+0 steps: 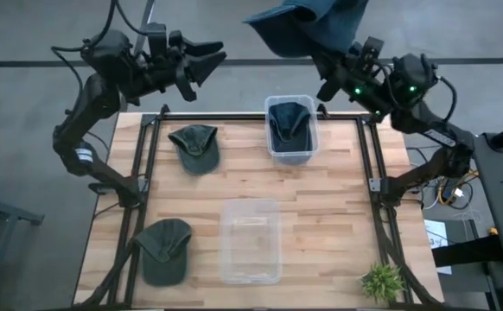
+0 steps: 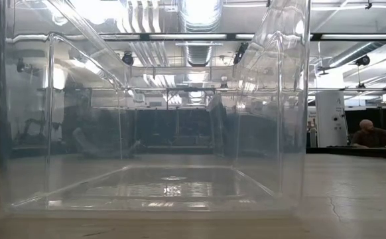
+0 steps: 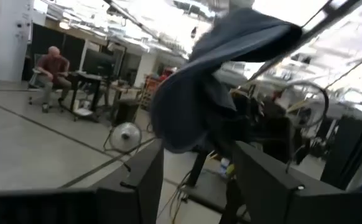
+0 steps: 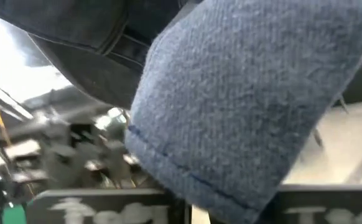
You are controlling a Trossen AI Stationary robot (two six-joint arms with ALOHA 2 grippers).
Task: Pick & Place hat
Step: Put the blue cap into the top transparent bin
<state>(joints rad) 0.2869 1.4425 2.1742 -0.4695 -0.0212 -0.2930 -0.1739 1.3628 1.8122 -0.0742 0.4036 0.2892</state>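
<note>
A blue hat point(image 1: 306, 23) is raised high above the table's far edge, held by my right gripper point(image 1: 345, 53), which is shut on it. Its blue cloth point(image 4: 243, 99) fills the right wrist view. My left gripper point(image 1: 206, 57) is open and empty beyond the table's far-left corner. Its wrist view shows the blue hat point(image 3: 212, 93) past its spread fingers point(image 3: 145, 180). Two dark green hats point(image 1: 195, 145) point(image 1: 165, 249) lie flat on the table's left side. A third dark hat point(image 1: 289, 123) sits inside a small clear bin point(image 1: 312, 145). My right gripper holds the blue hat by its cloth point(image 4: 187, 168). The hat itself covers the fingers, so the part held cannot be told. The hat is lifted well clear of the table, and its brim point(image 1: 273, 30) sticks out toward the table's left.
A large clear bin point(image 1: 251, 240) stands on the near middle of the table; its wall point(image 2: 27, 119) fills the low view. A small green plant point(image 1: 383, 281) is at the near-right corner. A black frame point(image 1: 148, 155) borders the table. A seated person shows in the room.
</note>
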